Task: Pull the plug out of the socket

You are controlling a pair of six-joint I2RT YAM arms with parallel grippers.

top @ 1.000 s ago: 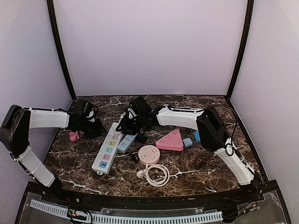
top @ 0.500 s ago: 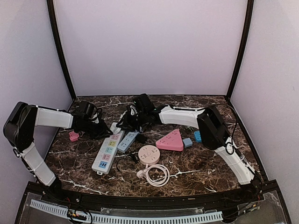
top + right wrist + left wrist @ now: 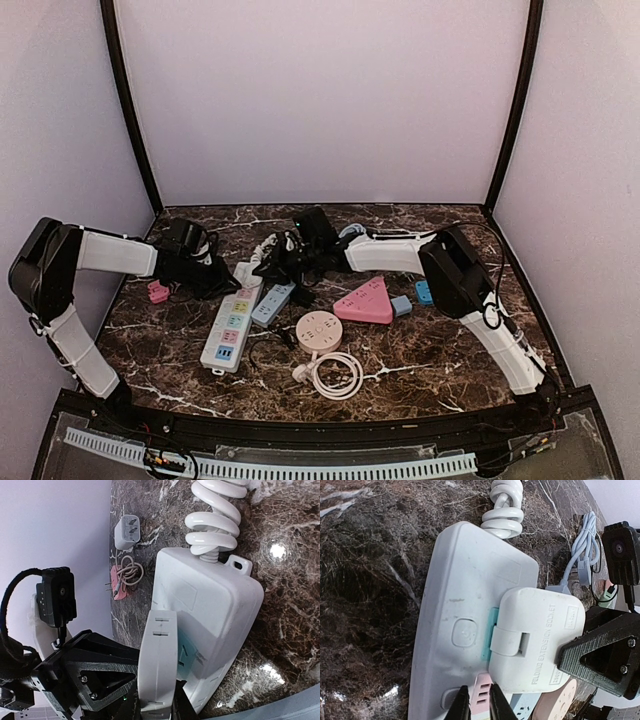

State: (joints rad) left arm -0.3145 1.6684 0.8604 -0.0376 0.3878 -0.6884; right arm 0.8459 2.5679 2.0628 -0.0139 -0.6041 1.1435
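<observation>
The white power strip (image 3: pixel 230 322) with coloured outlets lies left of centre; it also shows in the left wrist view (image 3: pixel 460 605) and the right wrist view (image 3: pixel 210 600). My right gripper (image 3: pixel 283 262) (image 3: pixel 156 709) is shut on a white folding plug (image 3: pixel 158 665) (image 3: pixel 536 640) at the strip's far end, over the teal outlet (image 3: pixel 186 652). A narrow gap shows between the plug and the teal face. My left gripper (image 3: pixel 222 280) (image 3: pixel 476 707) is nearly closed, its tips down on the strip beside the pink outlet (image 3: pixel 481 694).
A small blue strip (image 3: pixel 272 302), a round pink socket (image 3: pixel 318 330), a triangular pink socket (image 3: pixel 365 300), a coiled white cable (image 3: pixel 335 375) and blue adapters (image 3: pixel 402 305) lie right of the strip. A pink plug (image 3: pixel 157 291) and white adapter (image 3: pixel 126 531) lie left. The strip's spiral cord (image 3: pixel 212 515) runs back.
My left gripper has moved right onto the strip's far end. My right gripper has closed on the plug.
</observation>
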